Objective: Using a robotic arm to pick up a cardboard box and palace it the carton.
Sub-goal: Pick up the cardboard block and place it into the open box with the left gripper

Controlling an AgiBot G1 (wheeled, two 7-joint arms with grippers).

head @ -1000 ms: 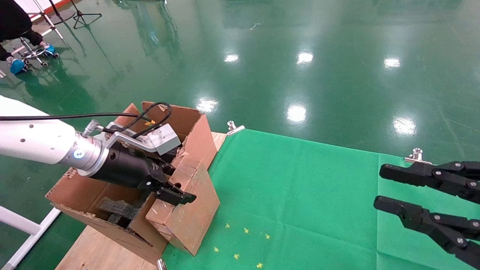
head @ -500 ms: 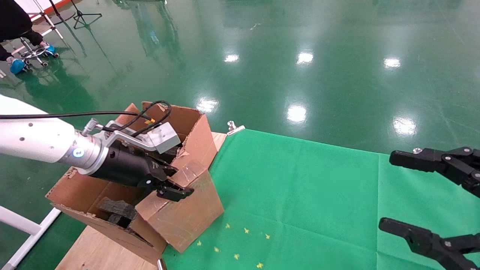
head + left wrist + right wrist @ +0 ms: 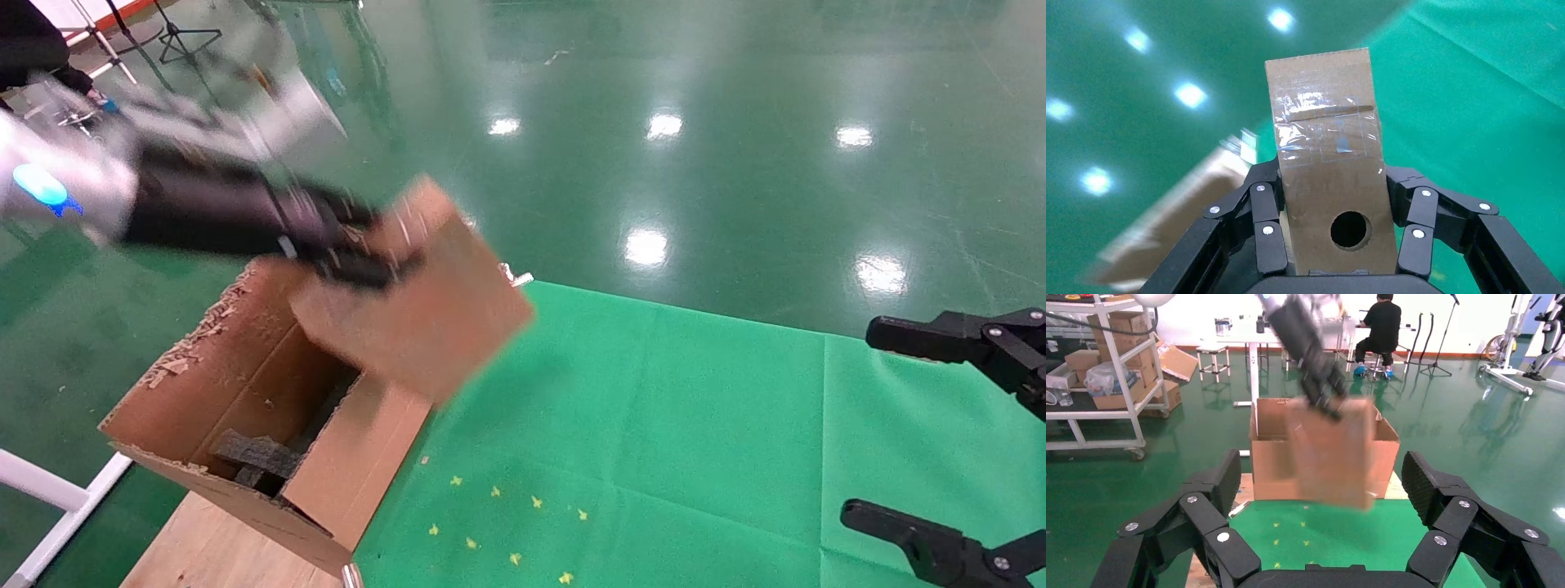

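The cardboard box (image 3: 425,302) hangs tilted in the air over the right wall of the carton (image 3: 176,384). My left gripper (image 3: 359,261), on the white and silver arm, is shut on the box's upper end. In the left wrist view the taped box (image 3: 1321,92), with a round hole, sits between both fingers (image 3: 1269,239) of that gripper (image 3: 1330,184). The carton stands open at the table's left edge with black foam (image 3: 253,453) inside. From the right wrist view the box (image 3: 1330,453) hangs in front of the carton (image 3: 1269,459). My right gripper (image 3: 858,423) stands open at the far right.
A green cloth (image 3: 654,408) with small yellow marks (image 3: 507,523) covers the table, and a metal clamp (image 3: 511,278) holds its far edge. The carton rests on a wooden board (image 3: 204,547). Shelves with boxes (image 3: 1101,367) and a seated person (image 3: 1379,324) are far behind.
My left gripper has lifted the cardboard box off the cloth, up and back above the carton's right wall. The right gripper has opened wider.
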